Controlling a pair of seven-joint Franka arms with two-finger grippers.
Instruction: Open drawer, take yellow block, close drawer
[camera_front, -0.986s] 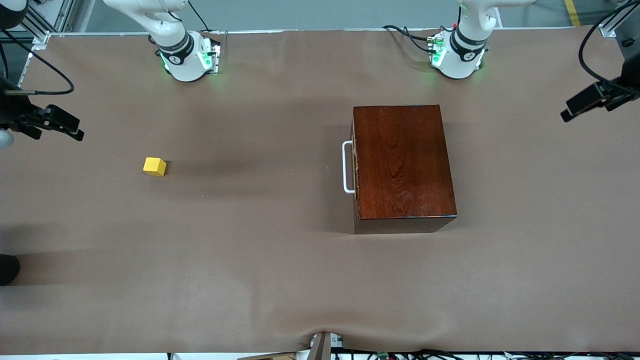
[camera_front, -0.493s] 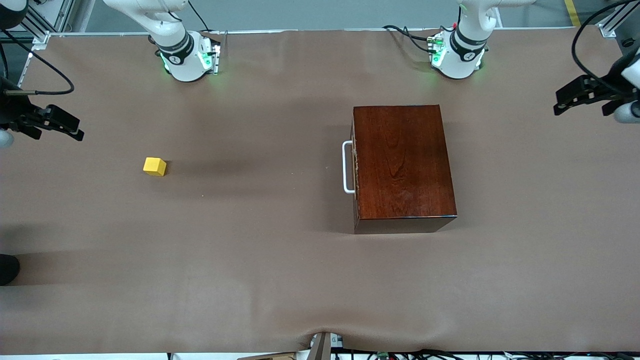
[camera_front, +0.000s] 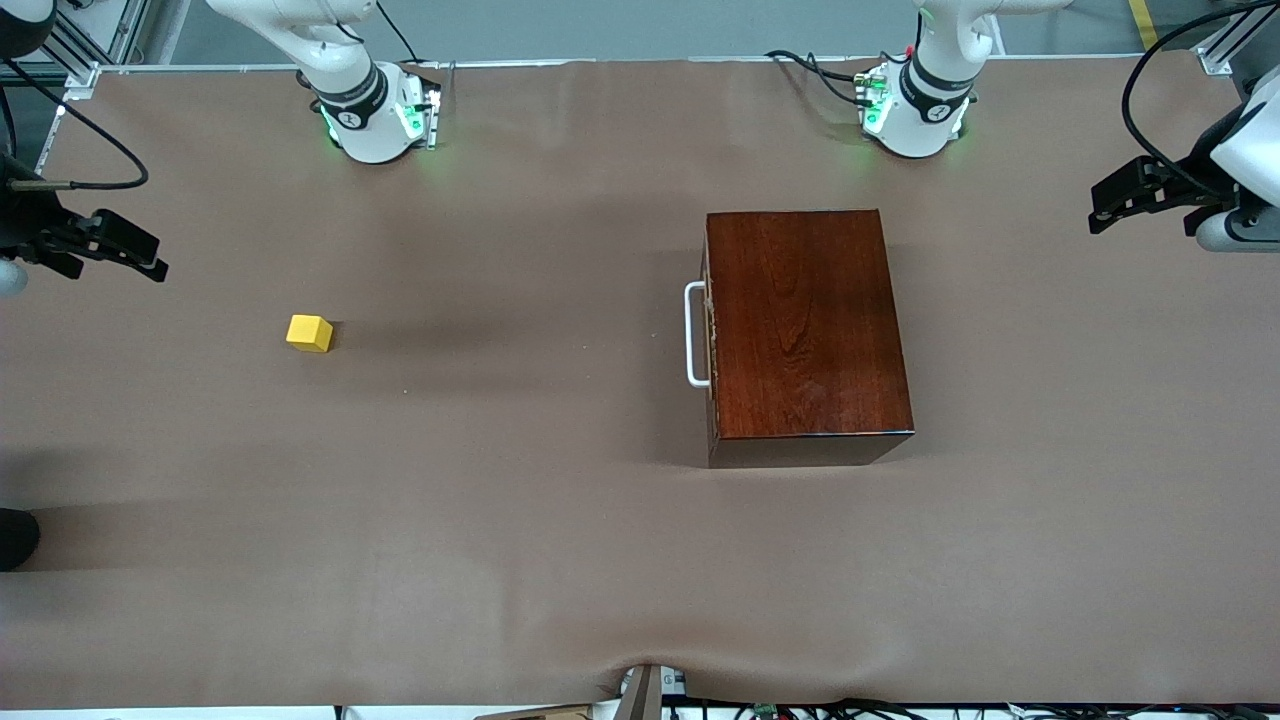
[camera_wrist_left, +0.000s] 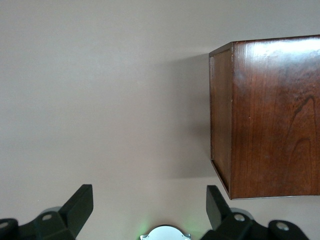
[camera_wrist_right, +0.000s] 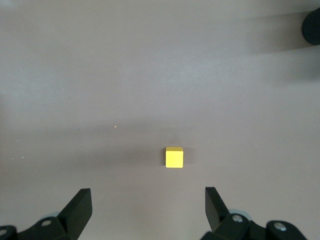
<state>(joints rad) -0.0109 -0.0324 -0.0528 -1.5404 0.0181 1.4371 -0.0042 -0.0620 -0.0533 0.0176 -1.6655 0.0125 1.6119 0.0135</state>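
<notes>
The left claw (camera_front: 1100, 205) has slid inward over the left arm's end of the brown tabletop (camera_front: 560, 560), fingers spread, while the shut drawer (camera_front: 708, 335), the yellow block (camera_front: 309, 333) lying well apart, and the seemingly idle, spread right claw (camera_front: 150, 262) are unchanged.

Drawer (camera_front: 709, 335) sits shut in its box (camera_front: 806, 325) toward the left arm's end — yellow block (camera_front: 309, 333) well apart, on the table (camera_front: 540, 520), toward the right arm's end.
</notes>
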